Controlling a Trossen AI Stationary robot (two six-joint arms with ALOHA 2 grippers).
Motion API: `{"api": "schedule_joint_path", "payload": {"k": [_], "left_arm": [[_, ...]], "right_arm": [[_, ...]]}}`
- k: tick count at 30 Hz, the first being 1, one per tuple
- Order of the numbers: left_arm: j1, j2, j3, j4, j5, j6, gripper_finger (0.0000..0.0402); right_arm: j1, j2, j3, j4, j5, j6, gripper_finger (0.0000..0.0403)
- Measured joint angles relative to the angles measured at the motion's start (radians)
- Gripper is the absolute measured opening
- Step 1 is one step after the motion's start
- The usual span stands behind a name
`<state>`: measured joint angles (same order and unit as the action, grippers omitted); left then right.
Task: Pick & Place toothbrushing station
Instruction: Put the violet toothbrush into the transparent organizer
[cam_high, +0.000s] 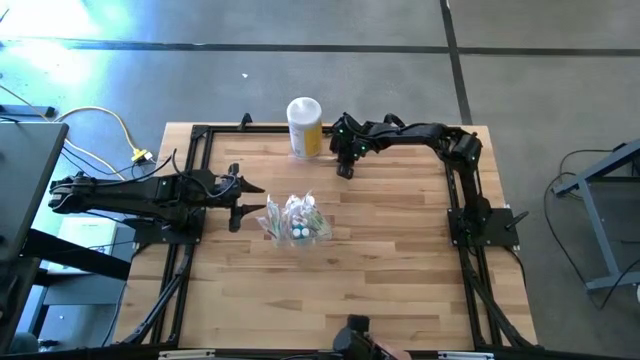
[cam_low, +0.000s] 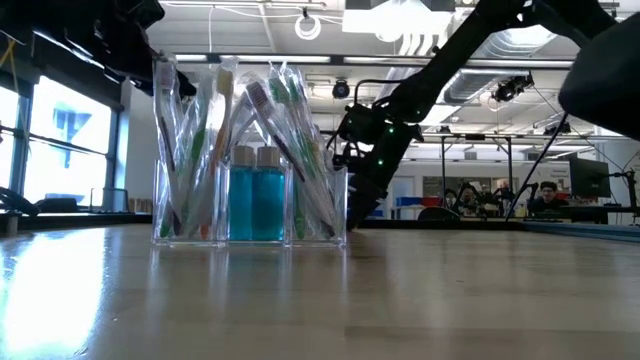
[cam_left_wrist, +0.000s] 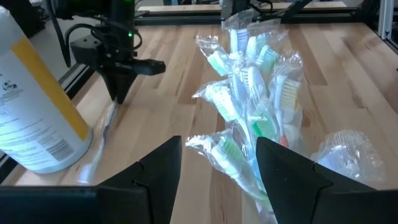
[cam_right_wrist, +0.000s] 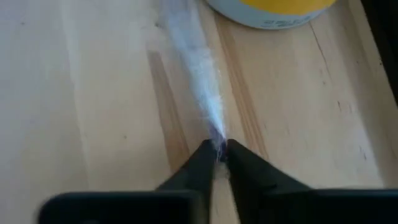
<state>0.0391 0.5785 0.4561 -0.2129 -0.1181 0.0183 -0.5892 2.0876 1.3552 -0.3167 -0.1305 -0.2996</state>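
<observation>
**Station at table centre, right gripper pinching a wrapped item by the jar**

Toothbrushes in clear wrappers crowd the toothbrushing station (cam_low: 250, 160), a see-through container that also holds two blue bottles (cam_low: 255, 200) with pale caps. It stands near the middle of the wooden table (cam_high: 380, 260), well apart from the white-lidded yellow jar (cam_high: 304, 126) at the far edge.

The left gripper (cam_high: 250, 200) hovers just beside the station, fingers apart and holding nothing; its wrist view looks between them at the wrapped brushes. The right gripper (cam_right_wrist: 219, 149) is down at the tabletop near the jar, on the side away from the left arm — its fingertips pressed together on the end of a thin, pale wrapped item (cam_right_wrist: 196, 68) that lies flat on the wood, pointing toward the jar's base.

Only the low view shows the room: a large hall with ceiling lights, windows and distant desks with screens. From overhead the floor is grey concrete — a yellow cable (cam_high: 110, 125) trails beside the table.
</observation>
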Motion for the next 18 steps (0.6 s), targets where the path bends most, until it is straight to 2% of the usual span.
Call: {"api": "schedule_joint_path", "payload": {"k": [2, 3, 6, 11, 18], "left_arm": [[0.0, 0.0, 0.0, -0.008, 0.0, -0.005, 0.02], [0.0, 0.0, 0.0, -0.009, 0.0, -0.01, 0.02], [0.0, 0.0, 0.0, -0.018, 0.0, -0.023, 0.02], [0.0, 0.0, 0.0, -0.025, 0.0, -0.026, 0.02], [0.0, 0.0, 0.0, -0.051, 0.0, -0.039, 0.02]], "right_arm": [[0.0, 0.0, 0.0, -0.005, -0.001, -0.027, 0.0019], [0.0, 0.0, 0.0, -0.008, -0.001, -0.03, 0.0014], [0.0, 0.0, 0.001, -0.027, 0.005, -0.034, 0.001], [0.01, -0.002, 0.004, -0.106, 0.076, -0.031, 0.0007], [0.049, -0.008, 0.008, -0.28, 0.136, 0.06, 0.0005]]}}
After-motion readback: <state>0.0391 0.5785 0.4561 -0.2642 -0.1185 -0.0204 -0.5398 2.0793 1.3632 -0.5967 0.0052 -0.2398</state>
